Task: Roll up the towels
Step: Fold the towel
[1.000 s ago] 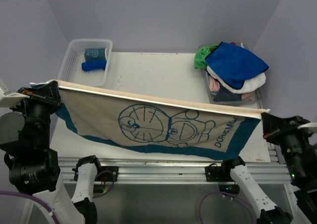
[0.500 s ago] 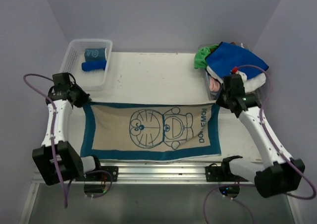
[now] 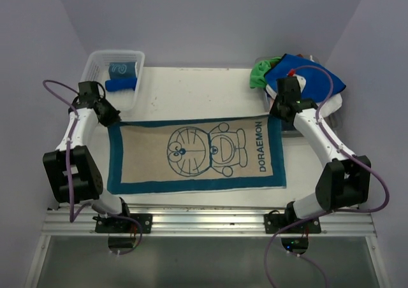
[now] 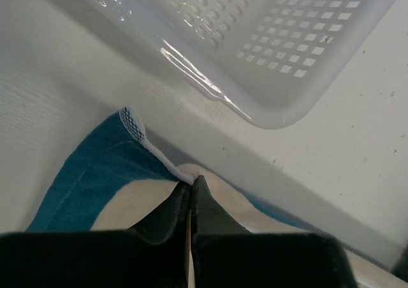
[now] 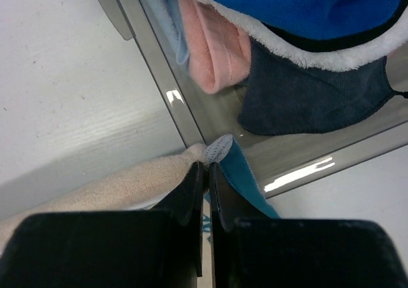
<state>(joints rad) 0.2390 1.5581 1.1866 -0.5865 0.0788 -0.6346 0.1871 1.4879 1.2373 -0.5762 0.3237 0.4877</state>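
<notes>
Change: teal-and-beige towel was lowered from mid-air and spread flat on table.
Left gripper: was closed on the towel's far-left corner.
Right gripper: was closed on the far-right corner.
Far right: heaped towels were noted.

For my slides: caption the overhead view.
Left gripper and right gripper pinch far corners of the flat-spread teal towel.
</notes>
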